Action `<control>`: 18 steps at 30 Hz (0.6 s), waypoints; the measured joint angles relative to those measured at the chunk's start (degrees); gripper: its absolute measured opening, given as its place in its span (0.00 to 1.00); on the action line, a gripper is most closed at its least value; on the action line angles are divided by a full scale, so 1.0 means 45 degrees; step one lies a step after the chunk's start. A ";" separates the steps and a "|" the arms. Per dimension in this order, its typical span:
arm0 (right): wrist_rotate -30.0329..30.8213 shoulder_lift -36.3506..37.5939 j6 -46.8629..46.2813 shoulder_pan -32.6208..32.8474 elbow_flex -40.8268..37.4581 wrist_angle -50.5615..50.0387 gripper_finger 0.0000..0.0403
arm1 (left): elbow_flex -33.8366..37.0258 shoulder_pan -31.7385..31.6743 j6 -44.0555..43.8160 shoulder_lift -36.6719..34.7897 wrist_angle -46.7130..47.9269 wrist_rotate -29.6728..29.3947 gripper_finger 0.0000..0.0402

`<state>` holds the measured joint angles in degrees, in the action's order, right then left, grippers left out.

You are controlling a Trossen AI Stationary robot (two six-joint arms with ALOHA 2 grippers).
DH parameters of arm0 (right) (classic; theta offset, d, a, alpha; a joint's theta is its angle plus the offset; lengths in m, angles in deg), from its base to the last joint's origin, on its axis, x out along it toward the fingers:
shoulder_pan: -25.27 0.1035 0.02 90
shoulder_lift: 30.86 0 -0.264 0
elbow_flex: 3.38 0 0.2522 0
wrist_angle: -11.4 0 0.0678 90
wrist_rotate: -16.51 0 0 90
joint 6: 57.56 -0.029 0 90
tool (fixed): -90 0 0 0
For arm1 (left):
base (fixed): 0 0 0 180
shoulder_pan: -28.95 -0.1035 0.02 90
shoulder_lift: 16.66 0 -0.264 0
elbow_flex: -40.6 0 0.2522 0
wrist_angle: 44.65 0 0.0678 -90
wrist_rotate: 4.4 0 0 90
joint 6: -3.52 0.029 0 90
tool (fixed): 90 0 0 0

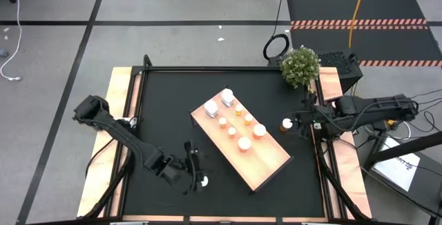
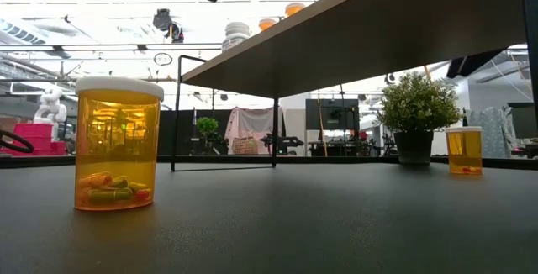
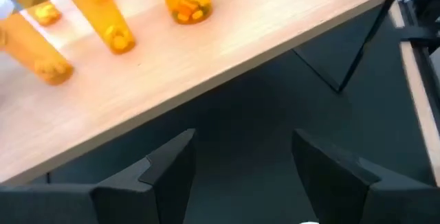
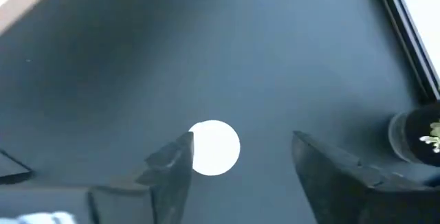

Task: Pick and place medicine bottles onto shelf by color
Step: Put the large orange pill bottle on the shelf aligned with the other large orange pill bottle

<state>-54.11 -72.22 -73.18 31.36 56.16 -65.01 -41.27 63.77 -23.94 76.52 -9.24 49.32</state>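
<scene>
The shelf is a pale wood board lying slantwise mid-table on thin legs. On it stand two white bottles and several orange ones with white caps. One orange bottle stands on the black mat near the table's near edge. My left gripper hovers open beside and above this bottle, facing the shelf. Another orange bottle stands on the mat right of the shelf. My right gripper is open just right of it, and its white cap shows close by one finger.
A small potted plant stands at the far right of the mat, close behind my right arm, and shows in the low view. A black frame rail edges the mat. Bare mat lies left of the shelf.
</scene>
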 joint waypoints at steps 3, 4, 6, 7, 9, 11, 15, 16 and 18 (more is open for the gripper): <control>-0.0533 -0.0327 0.0729 -0.0660 0.0000 0.0198 0.64 | 0.0894 -0.0031 0.0441 -0.0351 -0.1398 0.0068 0.59; -0.0749 -0.0502 0.0958 -0.0869 0.0000 0.0257 0.65 | 0.1107 -0.0028 0.0554 -0.0434 -0.1677 0.0110 0.59; -0.1126 -0.0881 0.1480 -0.1269 -0.0005 0.0299 0.67 | 0.1414 -0.0019 0.0688 -0.0505 -0.2112 0.0345 0.59; -0.1237 -0.1105 0.1758 -0.1451 -0.0005 0.0289 0.67 | 0.1499 -0.0019 0.0680 -0.0507 -0.2145 0.0530 0.59; -0.1357 -0.1461 0.2369 -0.1765 -0.0010 0.0296 0.67 | 0.1573 -0.0019 0.0642 -0.0502 -0.2085 0.0748 0.59; -0.1376 -0.1735 0.2845 -0.1990 -0.0010 0.0310 0.67 | 0.1568 0.0019 0.0597 -0.0502 -0.2141 0.0763 0.59; -0.2481 -0.1897 0.3272 -0.2423 -0.0046 0.0532 0.68 | 0.1568 0.0102 0.0453 -0.0502 -0.2169 0.0773 0.59; -0.2784 -0.1892 0.3293 -0.2498 -0.0149 0.0778 0.68 | 0.1568 0.0134 0.0452 -0.0502 -0.2180 0.0768 0.59; -0.3303 -0.1876 0.3423 -0.2621 -0.0496 0.1094 0.68 | 0.1568 0.0197 0.0489 -0.0502 -0.2199 0.0773 0.59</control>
<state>-68.97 -80.66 -57.78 19.56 53.92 -60.09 -34.21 64.66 -21.73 74.26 -19.13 52.80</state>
